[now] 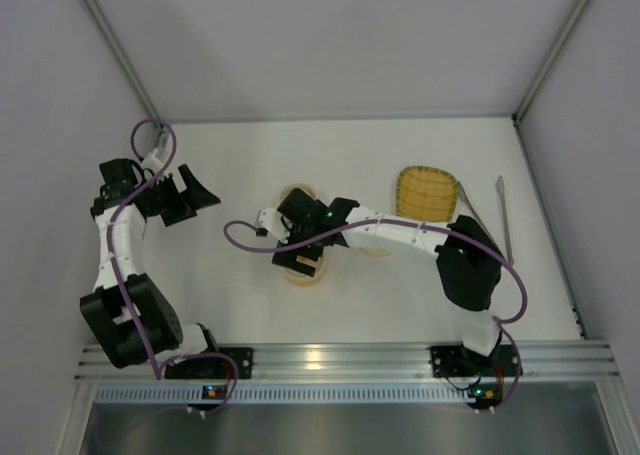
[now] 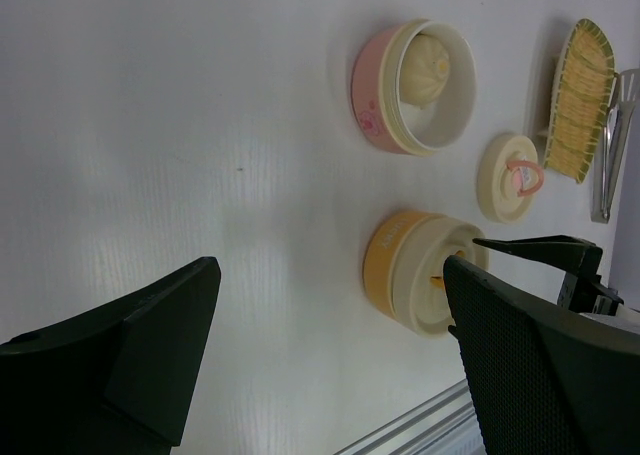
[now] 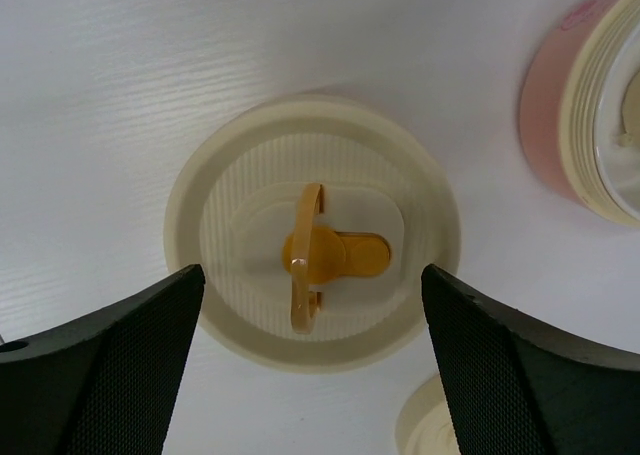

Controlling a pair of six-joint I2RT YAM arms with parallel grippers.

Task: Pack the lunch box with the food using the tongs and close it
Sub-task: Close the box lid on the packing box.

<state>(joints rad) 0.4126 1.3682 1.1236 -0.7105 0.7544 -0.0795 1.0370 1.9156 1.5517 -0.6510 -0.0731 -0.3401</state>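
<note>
The lunch box shows as two round bowls. In the pink bowl [image 2: 380, 95] lies a pale cream ball of food [image 2: 427, 67]. The orange bowl [image 2: 392, 260] carries a cream lid [image 3: 312, 175] with an upright orange handle [image 3: 305, 260]. My right gripper [image 3: 312, 275] hangs open straight above that lid, one finger on each side and neither touching it. A second cream lid with a pink handle [image 2: 510, 175] lies flat on the table. The grey tongs [image 1: 503, 215] rest at the far right, untouched. My left gripper [image 1: 200, 197] is open and empty at the left.
A yellow woven tray [image 1: 427, 192] sits at the back right, next to the tongs. The right arm stretches across the middle of the table, over the pink-handled lid. The pink bowl [image 1: 298, 197] stands just behind the right gripper [image 1: 300, 247]. An aluminium rail runs along the near edge.
</note>
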